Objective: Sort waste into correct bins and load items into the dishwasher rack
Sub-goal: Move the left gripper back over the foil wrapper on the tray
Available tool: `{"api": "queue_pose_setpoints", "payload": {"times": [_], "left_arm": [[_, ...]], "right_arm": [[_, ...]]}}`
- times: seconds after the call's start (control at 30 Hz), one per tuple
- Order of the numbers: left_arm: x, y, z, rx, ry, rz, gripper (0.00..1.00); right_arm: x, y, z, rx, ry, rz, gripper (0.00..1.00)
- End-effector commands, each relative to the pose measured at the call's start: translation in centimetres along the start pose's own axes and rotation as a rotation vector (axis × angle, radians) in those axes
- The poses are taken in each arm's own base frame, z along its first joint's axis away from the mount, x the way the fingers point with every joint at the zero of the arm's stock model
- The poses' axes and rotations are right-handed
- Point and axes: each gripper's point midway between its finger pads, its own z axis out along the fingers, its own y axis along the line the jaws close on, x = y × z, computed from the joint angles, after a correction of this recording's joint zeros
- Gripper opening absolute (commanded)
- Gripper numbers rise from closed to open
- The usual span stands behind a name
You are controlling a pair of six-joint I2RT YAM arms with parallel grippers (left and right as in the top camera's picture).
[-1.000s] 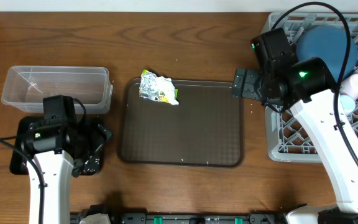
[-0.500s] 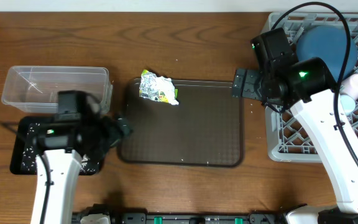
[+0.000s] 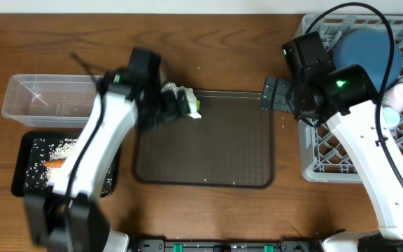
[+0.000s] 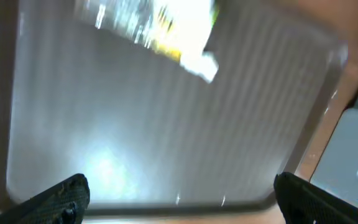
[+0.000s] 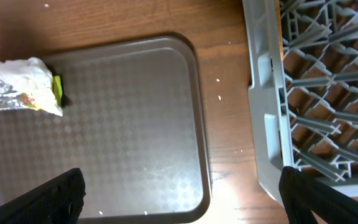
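The left claw [image 3: 168,109] stands released, jaws wide apart with nothing between them, over the far left corner of the brown tray [image 3: 208,154]. In the left wrist view its two dark fingertips [image 4: 61,196] frame the tray floor, and the foil wrapper [image 4: 160,28] lies just ahead of them at the top of the picture, blurred. From overhead the wrapper [image 3: 187,99] rests on that corner of the tray, partly covered by the claw.

The step in hand looks like the waste sorting, with the wrapper as the last piece. The rice [image 3: 56,147] and the carrot [image 3: 54,164] already lie in the black tray [image 3: 21,164] on the worktop. I judge the wrapper belongs in the clear tub [image 3: 19,112] just behind it, which shows no food.

The next move calls for the left claw to go forward and down until the crumpled foil sits between the jaws, then clench. The foil is light and springy, so the grip should take its bulk, not a loose edge.

The right claw [image 3: 270,94] is released and holds nothing, hanging over the tray's right rim beside the dishwasher rack [image 3: 320,154]. The rack carries the dark blue bowl [image 3: 366,52] and the whitish cup [image 3: 399,94].
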Motion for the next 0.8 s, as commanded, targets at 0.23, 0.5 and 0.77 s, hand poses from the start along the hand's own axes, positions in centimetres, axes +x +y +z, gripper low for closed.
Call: {"api": "queue_pose_setpoints", "payload": {"times": [0.23,0.5,0.77], "left_arm": [[-7.3,0.0,8.0,-0.111,-0.037,0.05,0.98],[-7.6,-1.1,12.1,-0.132,-0.052,0.108,0.98],[-7.7,-1.6,12.2,-0.311,-0.176,0.164,0.99]], "right_arm": [[0.0,-0.2,0.3,0.016,0.002,0.014,0.99],[0.0,-0.2,0.3,0.017,0.001,0.014,0.99],[0.0,-0.2,0.3,0.016,0.002,0.014,0.99]]}}
